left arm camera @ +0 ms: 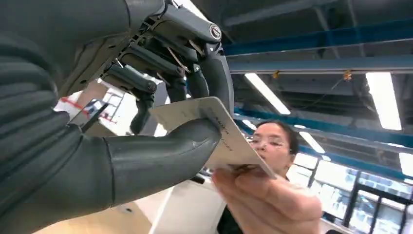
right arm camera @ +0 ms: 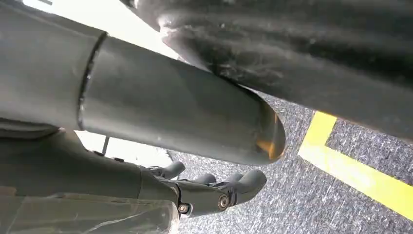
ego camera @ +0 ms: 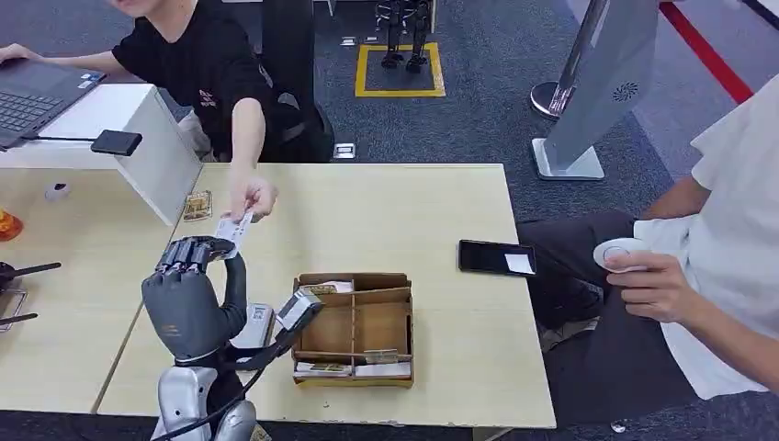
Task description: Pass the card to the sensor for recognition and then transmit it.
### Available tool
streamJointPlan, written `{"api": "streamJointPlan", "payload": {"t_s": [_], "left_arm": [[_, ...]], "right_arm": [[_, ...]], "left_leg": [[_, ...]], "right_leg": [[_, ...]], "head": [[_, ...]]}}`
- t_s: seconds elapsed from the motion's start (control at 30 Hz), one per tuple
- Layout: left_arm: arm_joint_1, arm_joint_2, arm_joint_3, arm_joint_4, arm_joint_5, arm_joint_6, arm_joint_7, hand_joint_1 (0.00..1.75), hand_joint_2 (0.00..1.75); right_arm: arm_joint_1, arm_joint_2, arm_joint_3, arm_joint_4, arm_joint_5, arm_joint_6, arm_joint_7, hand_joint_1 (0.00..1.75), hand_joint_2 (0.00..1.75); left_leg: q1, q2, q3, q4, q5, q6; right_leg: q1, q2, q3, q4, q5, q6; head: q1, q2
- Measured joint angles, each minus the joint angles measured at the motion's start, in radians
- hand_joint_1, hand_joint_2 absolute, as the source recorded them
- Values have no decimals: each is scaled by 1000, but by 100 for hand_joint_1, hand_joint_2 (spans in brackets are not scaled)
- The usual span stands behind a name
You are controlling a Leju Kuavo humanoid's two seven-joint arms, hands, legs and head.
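My left hand (ego camera: 188, 294) is raised over the table's near left part and pinches a white card (ego camera: 234, 228) between thumb and fingers. A person in a black shirt reaches across the table, and their hand (ego camera: 253, 197) grips the card's far end. In the left wrist view the card (left arm camera: 214, 126) lies between my thumb (left arm camera: 160, 156) and the dark fingers, with the person's fingers (left arm camera: 263, 195) on its outer edge. A small white-faced device on a black stand (ego camera: 299, 310) sits beside my left hand. My right hand (right arm camera: 209, 190) hangs over grey carpet, holding nothing.
A partitioned cardboard box (ego camera: 354, 280) with cards in it stands near the table's front edge. A black flat device (ego camera: 496, 257) lies at the right side. A second person sits at the right holding a round white object (ego camera: 620, 253). A laptop (ego camera: 32, 92) is at the far left.
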Motion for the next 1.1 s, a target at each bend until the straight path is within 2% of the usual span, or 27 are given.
{"api": "streamJointPlan", "payload": {"t_s": [0.5,0.67,0.87,0.97,1.1], "left_arm": [[-1,27,-20,-7,0,0,5,175,175],[13,41,-61,-15,0,0,-16,175,175],[34,86,-134,-14,0,0,-26,175,175],[45,131,-182,-11,0,0,-2,175,175],[51,153,-235,40,0,0,44,175,175]], "right_arm": [[2,0,0,0,-1,-3,-6,0,0],[3,0,0,0,-5,-2,-9,0,0],[5,0,0,0,-12,0,-17,0,0],[5,0,0,0,-13,2,-19,0,0],[5,0,0,0,-13,-1,-25,0,0]], "left_leg": [[0,0,0,0,0,0],[0,0,0,0,0,0],[0,0,0,0,0,0],[0,0,0,0,0,0],[0,0,0,0,0,0]], "right_leg": [[0,0,0,0,0,0],[0,0,0,0,0,0],[0,0,0,0,0,0],[0,0,0,0,0,0],[0,0,0,0,0,0]], "head": [[0,0],[0,0],[0,0],[0,0],[0,0]]}}
